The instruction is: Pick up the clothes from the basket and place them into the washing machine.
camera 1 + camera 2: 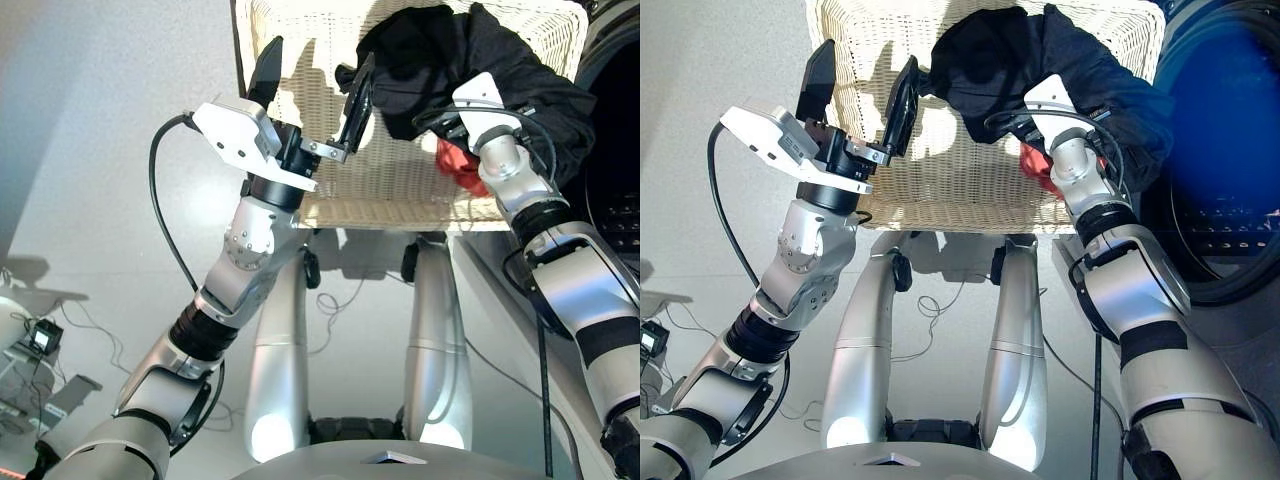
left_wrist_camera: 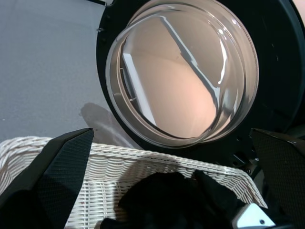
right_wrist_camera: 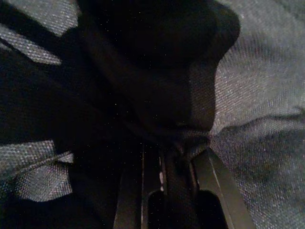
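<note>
A dark heap of clothes (image 1: 470, 60), black on one side and navy where it drapes toward three o'clock, is seen piled in the far right part of the cream-white woven basket (image 1: 380, 190); a small coral-red garment (image 1: 458, 165) is glimpsed under the heap at about five o'clock from its middle, partly covered by the right arm. The right gripper (image 3: 183, 150) is buried in the dark cloth, and in the right wrist view its fingers are seen pressed together with a fold of the fabric pinched between them. The left gripper (image 1: 312, 85) is held above the basket's left half at nine o'clock from the heap, its two black fingers spread wide with nothing between them; one fingertip is just beside the edge of the black cloth. The washing machine (image 1: 1225, 150) stands at three o'clock of the basket, its dark drum opening facing the scene. Its glass porthole door (image 2: 183, 71) is shown swung open beyond the basket's far rim.
</note>
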